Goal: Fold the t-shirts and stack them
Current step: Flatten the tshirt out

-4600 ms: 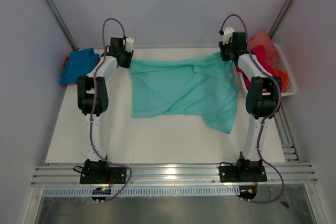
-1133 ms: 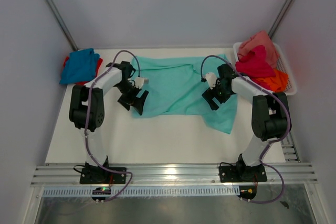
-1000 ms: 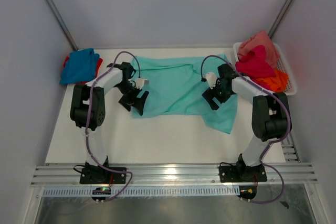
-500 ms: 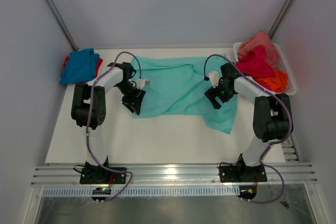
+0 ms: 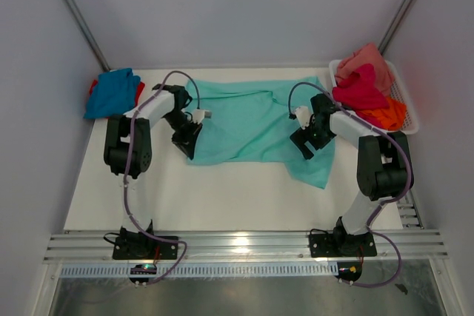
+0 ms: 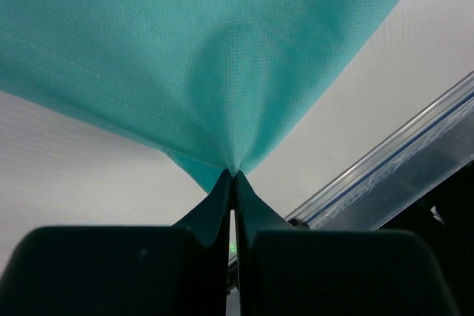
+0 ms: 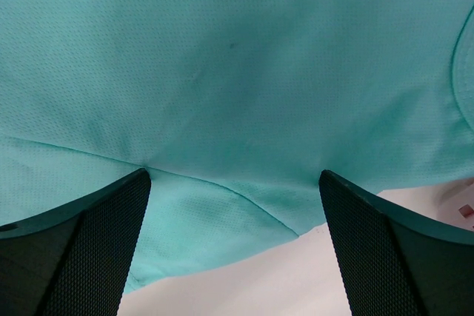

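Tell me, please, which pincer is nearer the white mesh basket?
Right. The right pincer is beside the white mesh basket; the left pincer lies across the mint-teal cloth t-shirt.

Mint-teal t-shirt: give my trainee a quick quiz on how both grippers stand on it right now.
1. True or false: the left gripper is shut on the mint-teal t-shirt.
2. The right gripper is: A) open over that shirt, B) clamped on it, C) shut and empty.
3. Fill in: the blue t-shirt lies far ___ of the mint-teal one.
Key: 1 true; 2 A; 3 left.
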